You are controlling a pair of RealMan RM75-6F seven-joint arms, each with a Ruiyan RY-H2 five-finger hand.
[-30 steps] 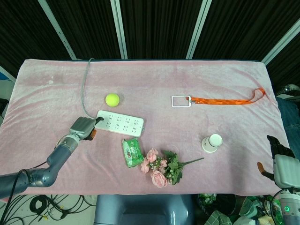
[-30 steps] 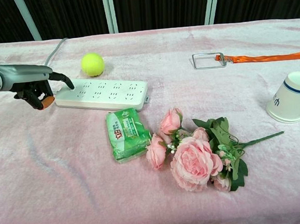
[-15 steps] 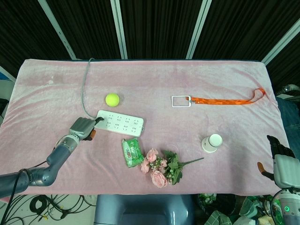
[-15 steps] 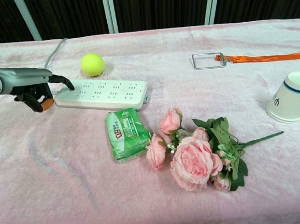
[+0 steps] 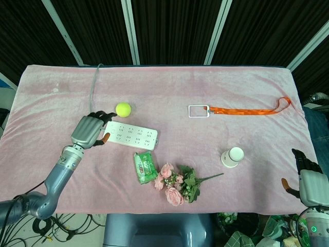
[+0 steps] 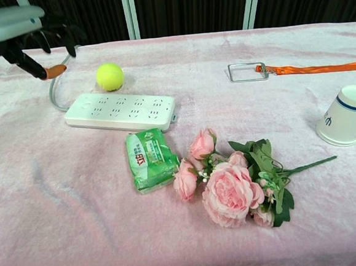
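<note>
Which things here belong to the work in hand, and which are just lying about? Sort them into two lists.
In hand:
left robot hand, open, raised above the strip's cable end
white power strip
its grey cable

Lying about:
tennis ball
green tissue pack
pink rose bouquet
paper cup
badge holder on orange lanyard

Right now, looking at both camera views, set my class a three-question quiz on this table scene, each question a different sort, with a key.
1. True or false: the left robot hand grips the power strip.
2. What lies nearest the flowers? A tennis ball; B green packet; C lanyard.
3. Fill in: the paper cup stands on its ____.

Key: 1 false, it hangs open above the strip's cable end. 2 B. 3 rim.
</note>
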